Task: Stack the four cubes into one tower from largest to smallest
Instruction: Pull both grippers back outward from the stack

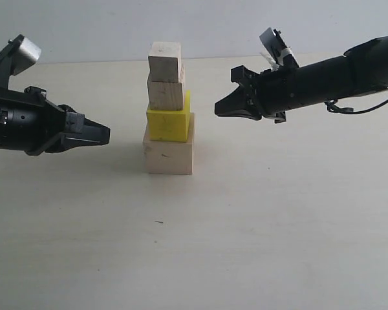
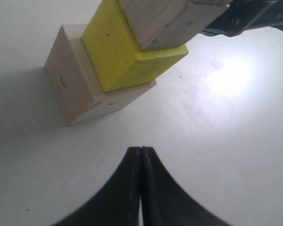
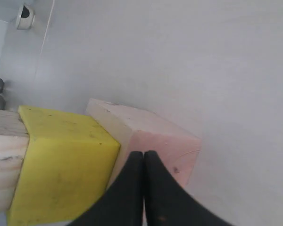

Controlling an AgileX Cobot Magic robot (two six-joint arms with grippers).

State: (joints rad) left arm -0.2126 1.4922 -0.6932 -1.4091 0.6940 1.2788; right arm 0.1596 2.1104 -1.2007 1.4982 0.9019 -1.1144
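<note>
A tower stands at mid-table. Its base is the large wooden cube point(image 1: 168, 155), then the yellow cube point(image 1: 169, 123), the medium wooden cube point(image 1: 165, 93) and the small wooden cube point(image 1: 165, 62) on top. My left gripper point(image 1: 107, 134) hangs shut and empty to the left of the tower, level with the yellow cube. My right gripper point(image 1: 217, 108) is shut and empty to the right, level with the medium cube. The left wrist view shows the large cube point(image 2: 73, 87), the yellow cube point(image 2: 118, 52) and my shut left gripper point(image 2: 140, 149). In the right wrist view the shut right gripper point(image 3: 143, 153) is in front of the large cube point(image 3: 165, 141) and yellow cube point(image 3: 61, 165).
The pale tabletop point(image 1: 246, 245) spreads around the tower. Both black arms point(image 1: 26, 123) point(image 1: 323, 77) reach in from the sides. A plain wall stands behind the table.
</note>
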